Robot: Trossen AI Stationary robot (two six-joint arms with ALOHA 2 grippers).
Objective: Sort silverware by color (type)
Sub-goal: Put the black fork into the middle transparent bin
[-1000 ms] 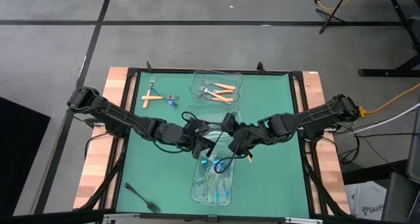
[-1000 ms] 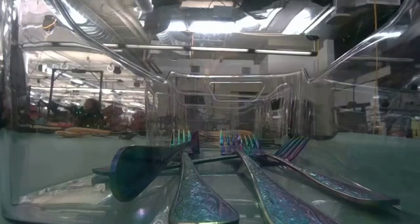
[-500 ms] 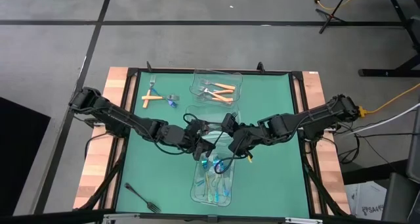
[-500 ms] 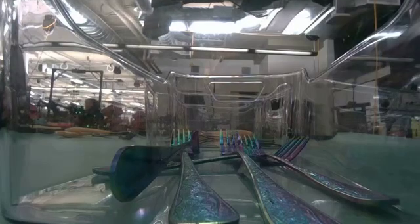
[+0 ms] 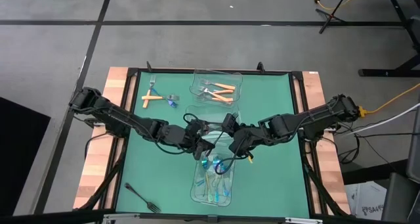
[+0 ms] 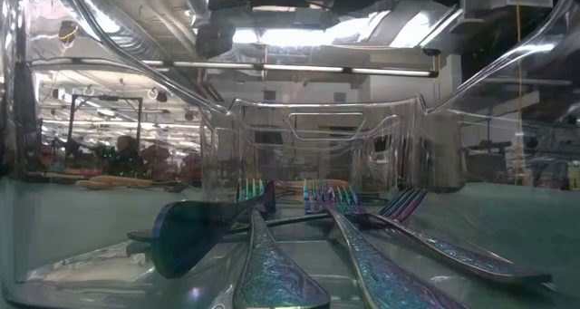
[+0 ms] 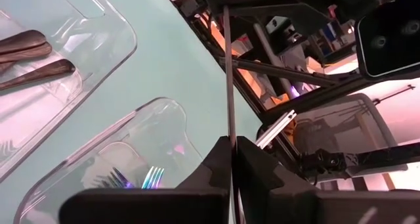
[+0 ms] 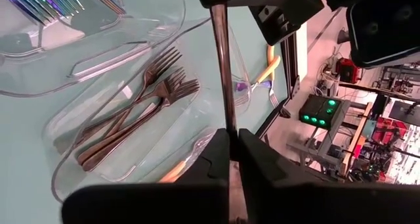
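I'm handing over a dark fork (image 7: 228, 73) mid-counter | left gripper (image 7: 233, 145) and right gripper (image 8: 231, 135) both clamping it | releasing one side slowly before moving to the dark-fork tray (image 8: 131, 129).

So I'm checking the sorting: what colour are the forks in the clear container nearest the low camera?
Iridescent blue-teal forks, shimmering purple and green; the low view shows them best.
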